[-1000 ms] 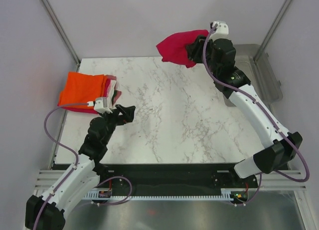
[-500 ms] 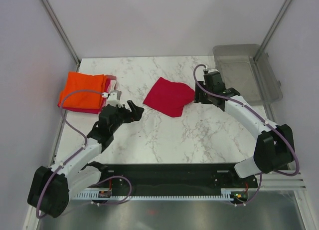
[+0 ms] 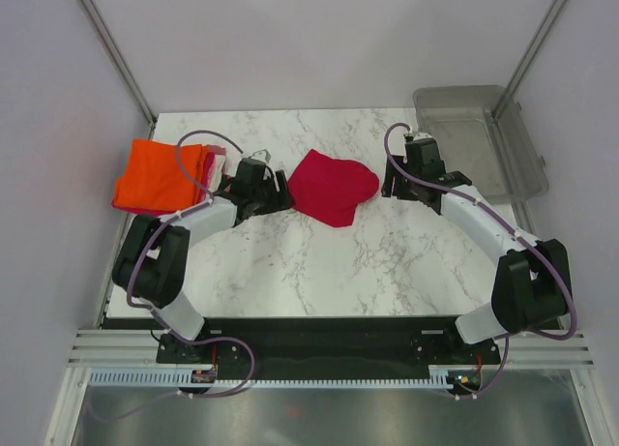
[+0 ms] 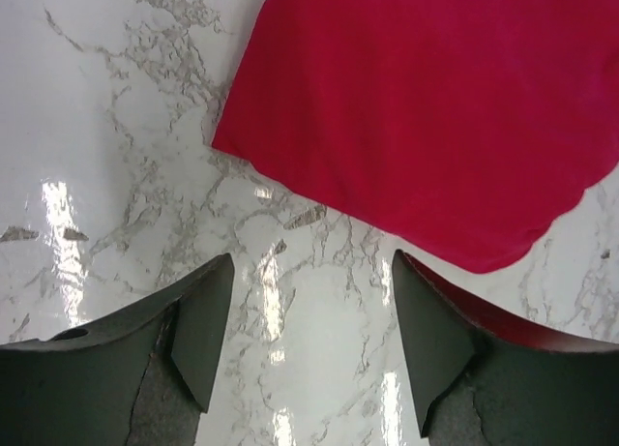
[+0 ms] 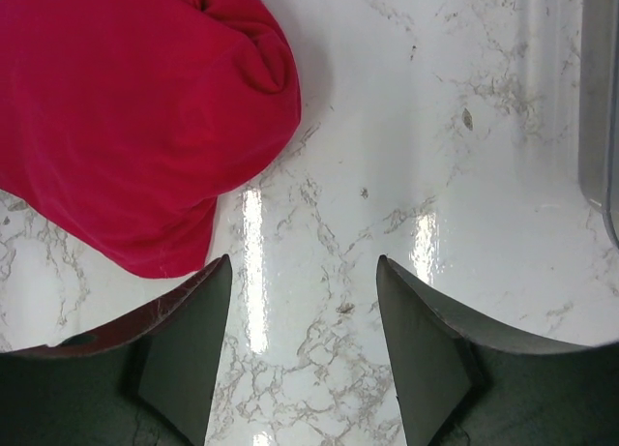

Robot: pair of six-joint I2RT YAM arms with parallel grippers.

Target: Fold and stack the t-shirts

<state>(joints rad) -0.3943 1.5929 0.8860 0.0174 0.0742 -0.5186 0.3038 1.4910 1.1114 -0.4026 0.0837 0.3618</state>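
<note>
I have the white marble table filling most of the top view. The clear grey plastic bin sits at its far right corner.

The crimson red t-shirt lies loosely bunched on the marble, in the far half near the middle, between my two grippers. At the far left edge sits the stack of folded shirts. The bright orange t-shirt is on top, with pink and white edges showing along its right side.

The left gripper is low over the table just to the left of the crimson shirt. Its jaws stand apart with only bare marble between them, and the shirt's near edge lies just ahead of the fingertips. The right gripper is on the shirt's right side, jaws also apart and holding nothing. The rounded bunched end of the cloth lies just ahead and to the left of its left finger.
</note>
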